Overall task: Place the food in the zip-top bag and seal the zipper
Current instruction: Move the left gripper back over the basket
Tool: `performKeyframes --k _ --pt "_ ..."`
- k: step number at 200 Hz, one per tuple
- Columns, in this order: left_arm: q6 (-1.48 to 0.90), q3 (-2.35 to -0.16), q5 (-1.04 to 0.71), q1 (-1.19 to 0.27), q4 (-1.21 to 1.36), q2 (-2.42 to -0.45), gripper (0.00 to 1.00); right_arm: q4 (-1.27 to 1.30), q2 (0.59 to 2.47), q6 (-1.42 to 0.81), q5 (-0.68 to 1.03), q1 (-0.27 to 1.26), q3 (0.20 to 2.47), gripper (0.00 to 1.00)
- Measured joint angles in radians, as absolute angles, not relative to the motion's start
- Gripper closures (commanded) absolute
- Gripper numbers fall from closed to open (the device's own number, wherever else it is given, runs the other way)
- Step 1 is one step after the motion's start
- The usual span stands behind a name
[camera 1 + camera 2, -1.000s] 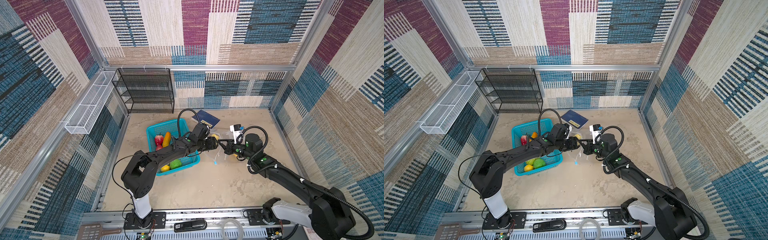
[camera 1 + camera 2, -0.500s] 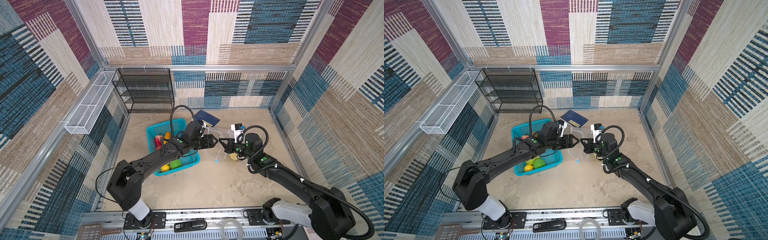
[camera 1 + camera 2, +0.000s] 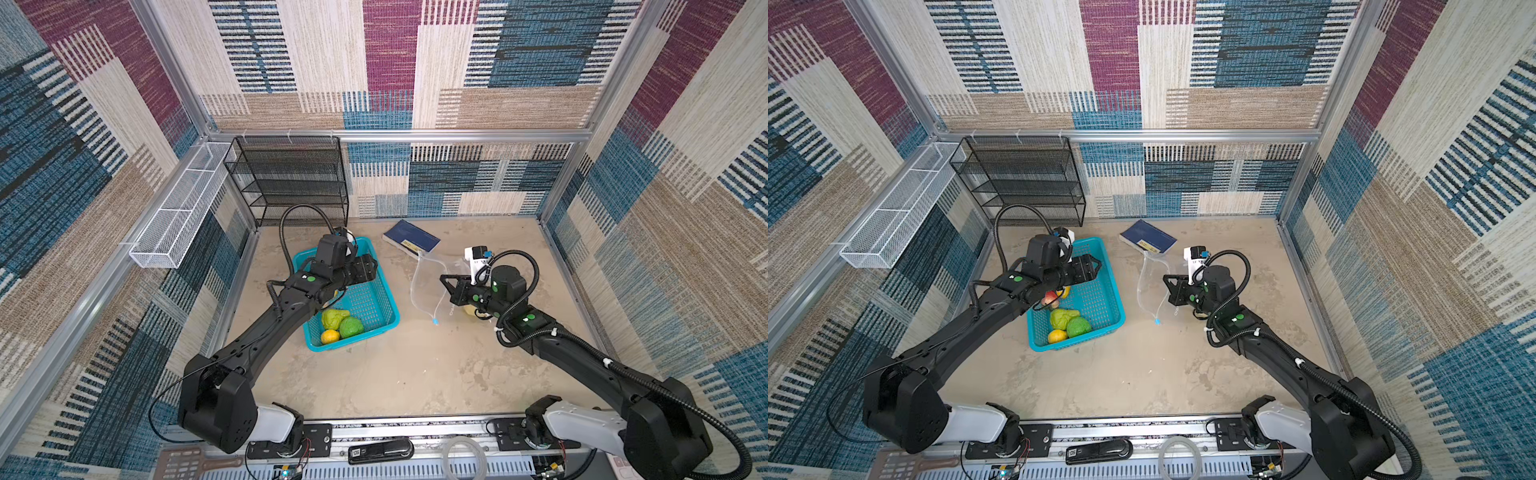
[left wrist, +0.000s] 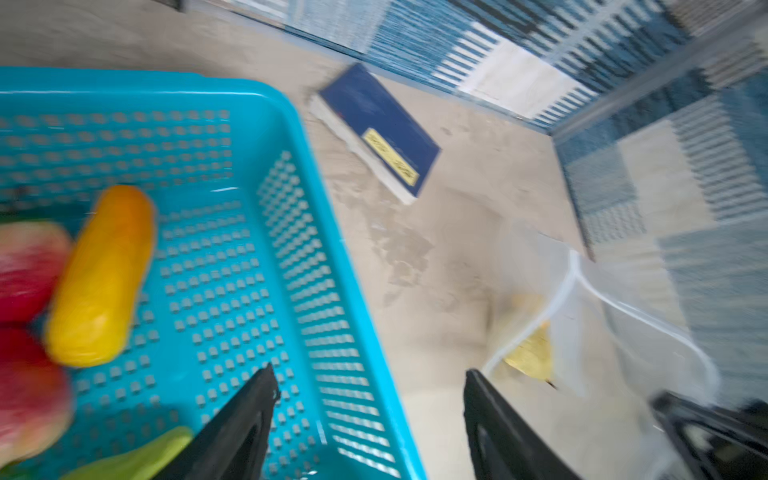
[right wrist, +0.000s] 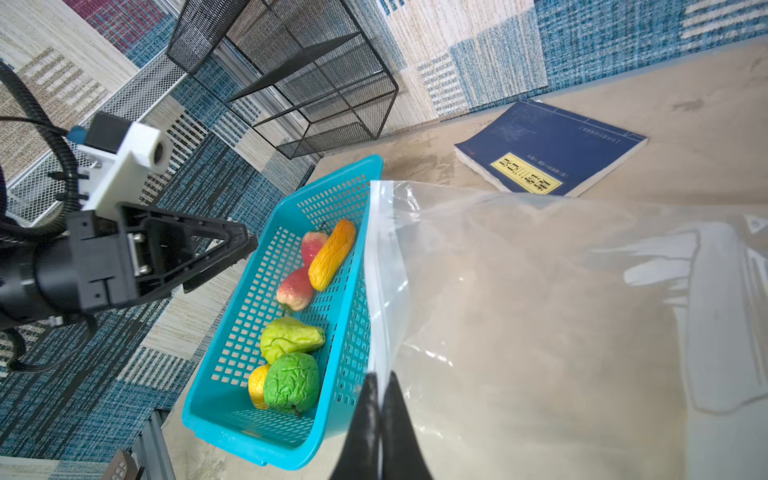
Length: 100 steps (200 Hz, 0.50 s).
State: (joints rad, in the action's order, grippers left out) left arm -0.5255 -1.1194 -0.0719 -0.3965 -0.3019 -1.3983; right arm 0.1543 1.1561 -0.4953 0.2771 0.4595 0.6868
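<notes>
Clear crinkly plastic zip-top bag [image 5: 540, 316], its mouth pinched in the closed right tool [image 5: 380, 380].
Left tool [image 4: 370, 370] gapes empty above the teal perforated basket [image 5: 336, 180] of toy food [image 5: 291, 382].

You have a teal basket [image 3: 371, 301] at nine o'clock on the sandy desk [image 3: 415, 365]. A blue book [image 3: 411, 240] (yellow label up) lies flat at twelve. A black wire shelf [image 3: 291, 178] stands at eleven, a white mesh tray [image 3: 178, 208] to the left of it.
</notes>
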Motion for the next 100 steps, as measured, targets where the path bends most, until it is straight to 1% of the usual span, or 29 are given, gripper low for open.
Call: performKeyframes --k 30,66,100 --pt "-0.479 -1.097 0.0 -0.335 -0.323 -1.419 0.26 0.152 1.153 -0.495 0.277 0.459 0.688 1.0" --pt "-0.435 -1.106 0.06 -0.275 -0.336 -1.515 0.26 0.144 1.153 -0.495 0.276 0.459 0.694 1.0" --pt "-0.414 -1.155 0.078 -0.249 -0.363 -1.623 0.31 0.137 1.153 -0.496 0.276 0.459 0.697 1.0"
